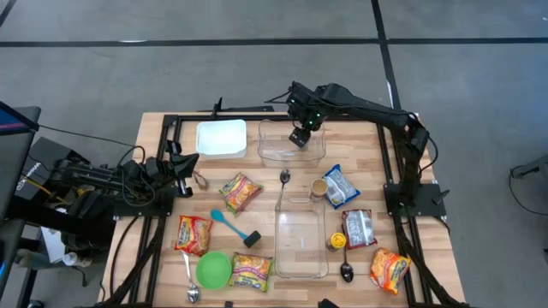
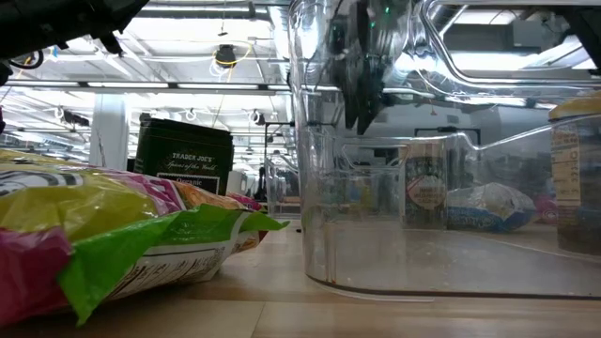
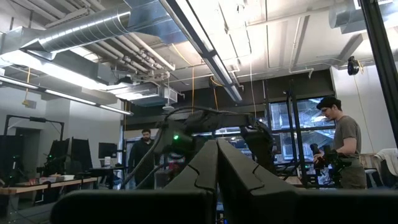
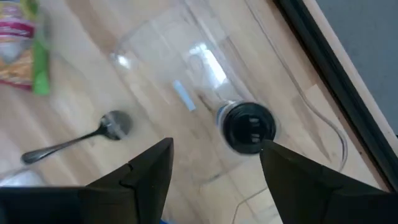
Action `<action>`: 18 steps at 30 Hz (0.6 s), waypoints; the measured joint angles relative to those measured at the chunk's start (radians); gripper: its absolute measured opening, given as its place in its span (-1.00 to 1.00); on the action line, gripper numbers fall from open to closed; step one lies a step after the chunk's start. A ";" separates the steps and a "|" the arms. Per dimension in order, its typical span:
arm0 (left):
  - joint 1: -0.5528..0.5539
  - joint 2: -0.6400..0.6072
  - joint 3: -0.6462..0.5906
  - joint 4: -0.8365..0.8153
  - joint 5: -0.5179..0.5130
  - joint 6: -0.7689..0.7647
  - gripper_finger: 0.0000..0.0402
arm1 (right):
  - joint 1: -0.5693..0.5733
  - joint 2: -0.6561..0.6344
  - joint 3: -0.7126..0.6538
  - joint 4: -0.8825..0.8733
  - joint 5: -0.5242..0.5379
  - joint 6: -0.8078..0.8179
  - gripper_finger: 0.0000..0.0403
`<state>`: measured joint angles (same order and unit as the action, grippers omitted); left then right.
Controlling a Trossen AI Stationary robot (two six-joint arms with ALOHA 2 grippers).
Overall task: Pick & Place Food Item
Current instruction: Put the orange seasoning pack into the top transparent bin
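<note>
right gripper [image 1: 299, 137] wide, empty, hovering over clear bin [image 1: 267, 152] holding a dark-capped item [image 4: 249, 127] | I judge it's lined up to grab | left gripper [image 3: 216, 163] parked, shut, table's left edge

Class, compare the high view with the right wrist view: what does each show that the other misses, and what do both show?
Only the high view shows the whole table: the white tray, the green bowl, the blue spatula, the long clear dish, and the left hand parked at the table's left edge. Only the right wrist view shows a small dark round object inside the clear container. Both show the right hand open above the clear container, and the spoon lying beside it.
</note>
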<state>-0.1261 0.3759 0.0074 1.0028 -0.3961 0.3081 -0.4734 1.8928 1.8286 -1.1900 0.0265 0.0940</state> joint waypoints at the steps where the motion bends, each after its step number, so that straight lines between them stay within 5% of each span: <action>1: 0.000 0.000 0.000 0.000 0.000 -0.002 -1.00 | 0.007 -0.015 0.000 0.001 0.000 0.000 0.16; 18: 0.000 0.000 0.000 0.000 0.000 -0.003 -1.00 | 0.101 -0.259 0.000 -0.003 0.264 0.011 -0.43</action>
<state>-0.1261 0.3759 0.0074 1.0023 -0.3958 0.3054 -0.3725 1.6343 1.8286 -1.1927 0.2902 0.1047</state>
